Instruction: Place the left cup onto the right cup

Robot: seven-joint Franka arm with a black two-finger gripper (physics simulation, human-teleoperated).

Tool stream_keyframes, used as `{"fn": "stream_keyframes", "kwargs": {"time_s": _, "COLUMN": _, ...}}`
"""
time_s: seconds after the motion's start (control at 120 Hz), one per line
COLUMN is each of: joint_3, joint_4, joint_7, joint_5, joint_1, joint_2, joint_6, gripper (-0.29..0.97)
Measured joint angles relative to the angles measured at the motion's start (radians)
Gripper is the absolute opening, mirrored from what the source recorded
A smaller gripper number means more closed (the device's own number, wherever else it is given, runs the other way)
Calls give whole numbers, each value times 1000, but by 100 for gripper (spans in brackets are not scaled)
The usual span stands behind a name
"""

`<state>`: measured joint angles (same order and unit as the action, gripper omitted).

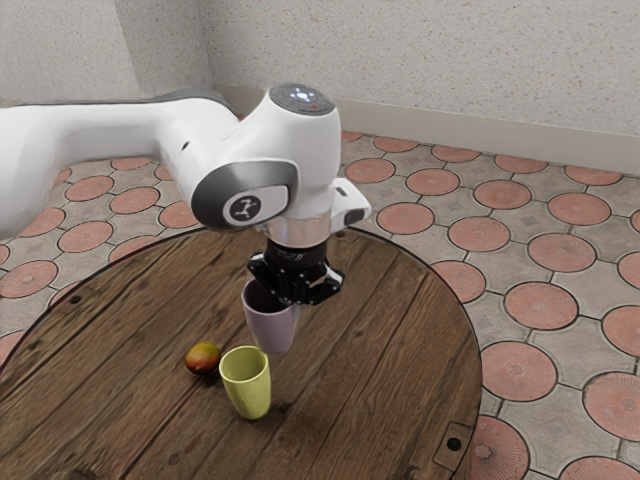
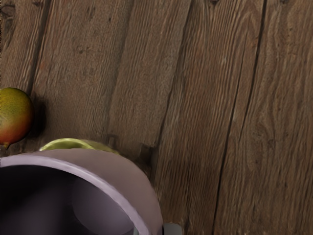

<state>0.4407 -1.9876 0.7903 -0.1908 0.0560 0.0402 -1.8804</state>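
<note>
Above the table (image 1: 400, 330), the black gripper (image 1: 287, 297) clamps a tapered lilac cup (image 1: 274, 330), upright, mouth up, near a yellow-green cup (image 1: 246, 385).

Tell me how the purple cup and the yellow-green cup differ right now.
Colour: the purple cup is pale lilac, while the yellow-green cup is lime. Support: the purple cup hangs from the gripper, clear of the wooden table, while the yellow-green cup stands on that table. Both cups are upright, handleless and tapered, with the open end up.
</note>
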Motion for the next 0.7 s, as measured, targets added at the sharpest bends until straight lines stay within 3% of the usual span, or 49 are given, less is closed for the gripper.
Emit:
{"fn": "stream_keyframes", "kwargs": {"time_s": 0.075, "joint_3": -22, "joint_4": -39, "joint_7": 20, "joint_5": 20, "joint_1": 17, "joint_2": 35, "joint_6": 15, "gripper": -10}}
{"fn": "stream_keyframes", "kwargs": {"time_s": 0.242, "joint_3": -73, "joint_4": -64, "joint_7": 49, "joint_5": 37, "joint_1": -97, "joint_2": 53, "joint_6": 35, "gripper": -10}}
{"fn": "stream_keyframes", "kwargs": {"time_s": 0.7, "joint_3": -76, "joint_4": -56, "joint_7": 98, "joint_5": 34, "joint_1": -82, "joint_2": -13, "joint_6": 5, "gripper": -11}}
